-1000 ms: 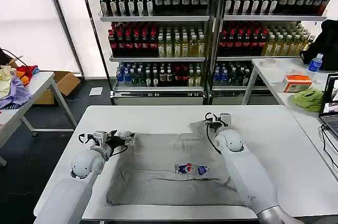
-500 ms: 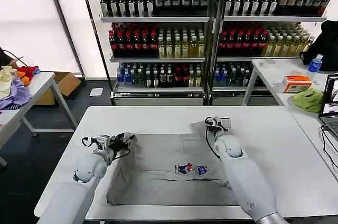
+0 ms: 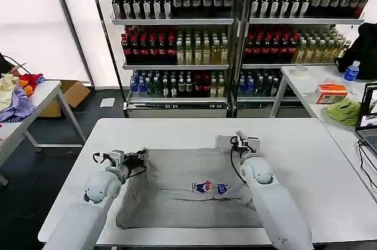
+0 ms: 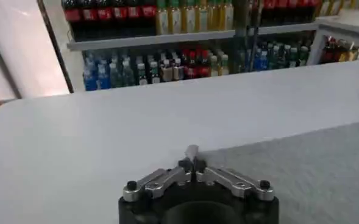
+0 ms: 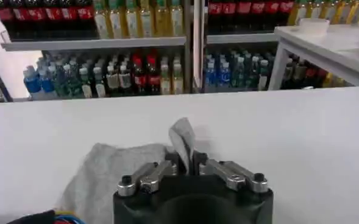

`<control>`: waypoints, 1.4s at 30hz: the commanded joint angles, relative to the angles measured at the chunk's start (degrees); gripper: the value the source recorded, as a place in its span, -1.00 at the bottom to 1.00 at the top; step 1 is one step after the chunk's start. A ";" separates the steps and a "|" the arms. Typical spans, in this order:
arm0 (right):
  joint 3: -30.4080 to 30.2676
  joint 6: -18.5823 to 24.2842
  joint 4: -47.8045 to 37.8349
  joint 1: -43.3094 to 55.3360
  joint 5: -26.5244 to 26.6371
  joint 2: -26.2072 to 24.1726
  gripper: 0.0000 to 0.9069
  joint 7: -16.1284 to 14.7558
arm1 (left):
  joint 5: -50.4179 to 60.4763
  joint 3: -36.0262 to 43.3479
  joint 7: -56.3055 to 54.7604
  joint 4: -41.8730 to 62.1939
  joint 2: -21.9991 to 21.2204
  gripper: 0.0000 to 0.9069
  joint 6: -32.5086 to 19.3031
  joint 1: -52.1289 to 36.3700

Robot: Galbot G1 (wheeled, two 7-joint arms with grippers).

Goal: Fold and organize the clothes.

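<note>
Left gripper [image 3: 140, 155] at far-left corner of grey shirt [image 3: 188, 188], fingers pressed together, pinching shirt edge. Shirt spread flat on white table [image 3: 306, 161], chest print up, between both grippers. Right gripper [image 3: 235, 142] at far-right corner, fingers clamped on raised fold of fabric.

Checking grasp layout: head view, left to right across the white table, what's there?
Left pincer shut on the shirt's edge → chest print on the grey shirt → right pincer shut on the shirt's far corner → bare white table.
</note>
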 commanded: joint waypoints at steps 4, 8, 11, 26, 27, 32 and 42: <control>2.20 0.76 9.21 -0.46 2.19 -0.76 -1.00 0.54 | -0.10 -0.52 -0.52 -3.96 -0.27 -1.00 -2.63 0.37; 3.12 0.77 14.37 -0.81 2.34 -0.97 -1.00 0.83 | -0.45 -1.38 -1.27 -6.37 -0.15 -1.00 -4.78 0.44; 3.29 0.59 17.33 -1.61 2.43 -1.14 -1.00 1.20 | -0.88 -2.18 -1.60 -8.02 0.51 -1.00 -6.35 0.97; 6.80 -0.49 36.36 -23.12 0.35 -0.93 -1.00 4.19 | -0.73 -5.43 -0.24 -17.76 5.34 -1.00 -6.24 11.67; 7.36 -0.46 37.64 -25.04 0.31 -0.86 -1.00 4.43 | -0.72 -5.48 -0.23 -18.18 5.38 -1.00 -6.24 12.07; 11.50 -0.36 42.24 -31.83 0.09 -0.59 -1.00 5.23 | -0.17 -5.52 -0.14 -20.22 5.04 -1.00 -5.96 15.20; 16.34 1.52 44.27 -41.96 0.48 -0.81 -1.00 6.27 | 1.47 -5.62 0.24 -22.03 4.78 -1.00 -6.29 19.15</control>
